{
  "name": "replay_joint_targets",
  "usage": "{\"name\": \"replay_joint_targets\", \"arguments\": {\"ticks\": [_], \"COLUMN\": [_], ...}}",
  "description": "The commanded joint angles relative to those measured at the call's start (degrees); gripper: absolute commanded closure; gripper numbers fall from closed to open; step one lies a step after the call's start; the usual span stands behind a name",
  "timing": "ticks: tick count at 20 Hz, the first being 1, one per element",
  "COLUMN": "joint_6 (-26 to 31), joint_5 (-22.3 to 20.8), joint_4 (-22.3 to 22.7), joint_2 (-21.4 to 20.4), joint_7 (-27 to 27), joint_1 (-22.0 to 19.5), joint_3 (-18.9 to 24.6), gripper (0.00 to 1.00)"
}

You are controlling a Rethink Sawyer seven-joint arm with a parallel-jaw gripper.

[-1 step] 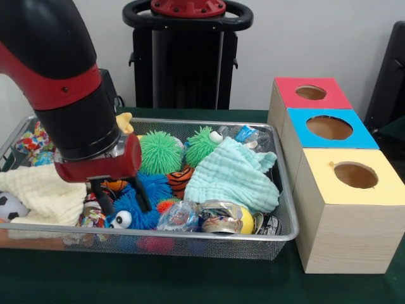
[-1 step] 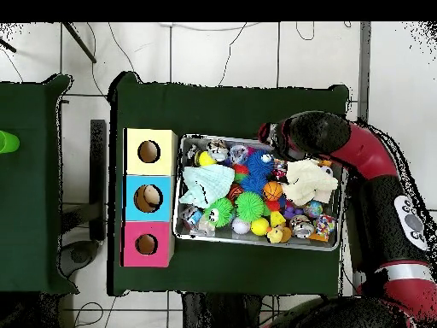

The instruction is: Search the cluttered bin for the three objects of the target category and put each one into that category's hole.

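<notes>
Tool (image 1: 121, 198) is hanging w/ fingers spread wide, gripping nothing, in the lower left of the front view. You're sitting directly over the blue fuzzy toy (image 1: 140, 206), probably your target; boxes' holes (image 1: 329, 127) are waiting far right.

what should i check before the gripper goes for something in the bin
1. Fingers spread apart with nothing between them: ok.
2. Gripper over the bin's contents, above the blue furry toy: ok.
3. Target category known from the pictures: cannot tell.
4. Holes in the red box, blue box and yellow box unblocked: ok.
5. Objects hidden under the green cloth and cream cloth: cannot tell.
6. Wire bin sits beside the boxes: ok.
</notes>
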Motion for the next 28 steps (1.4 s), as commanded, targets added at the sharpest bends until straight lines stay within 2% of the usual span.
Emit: {"name": "replay_joint_targets", "arguments": {"ticks": [1,6,11,21,24,28], "joint_6": [2.1,-4.0,-9.4,-11.9,-12.6,-10.8], "joint_5": [-1.7,-4.2,-3.7,-4.9,-4.7,-4.6], "joint_4": [-0.2,3.5,9.2,13.3,15.6,17.4], "joint_2": [0.1,0.0,0.8,1.6,1.1,-0.6], "joint_7": [-6.8,-6.1,-6.1,-8.9,-8.8,-8.5], "joint_1": [0.1,0.5,-2.9,-7.5,-9.3,-10.6], "joint_3": [2.5,1.6,3.7,6.6,8.0,8.5], "gripper": [0.0,0.0,0.0,0.0,0.0,0.0]}}
